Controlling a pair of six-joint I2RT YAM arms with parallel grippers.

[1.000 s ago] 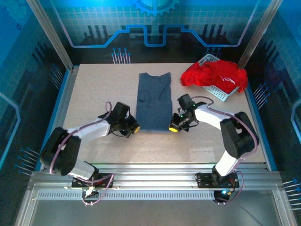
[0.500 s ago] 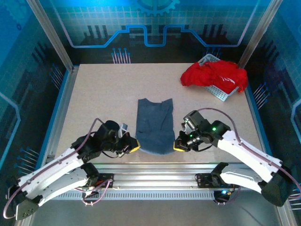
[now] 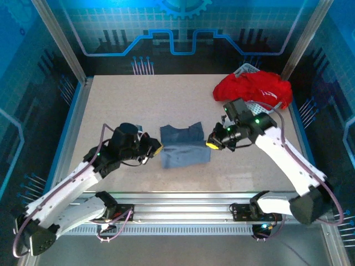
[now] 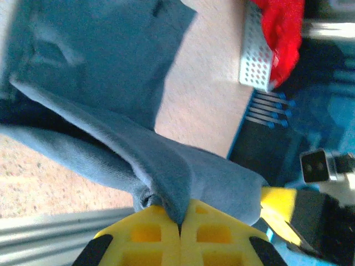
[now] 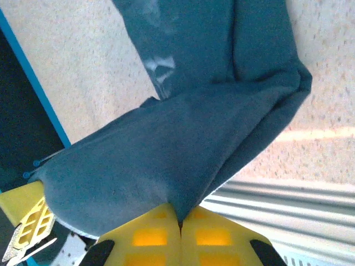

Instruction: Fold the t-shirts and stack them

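Note:
A slate-blue t-shirt (image 3: 184, 145) lies in the middle of the table, its near half lifted and doubled back over the far half. My left gripper (image 3: 157, 148) is shut on its left corner; the cloth (image 4: 166, 166) runs straight into the closed yellow jaws. My right gripper (image 3: 211, 144) is shut on the right corner, where the blue cloth (image 5: 166, 166) is pinched the same way. A red t-shirt (image 3: 252, 88) is heaped on the white basket (image 3: 260, 108) at the back right.
The white perforated basket (image 4: 256, 50) stands at the far right corner by the frame post. A metal rail (image 3: 183, 199) runs along the near table edge. Bare tabletop (image 3: 127, 100) spreads out at the back left.
Both grippers pulled the blue shirt toward the near edge, then lifted its near hem and carried it back away from the bases, folding the shirt in half.

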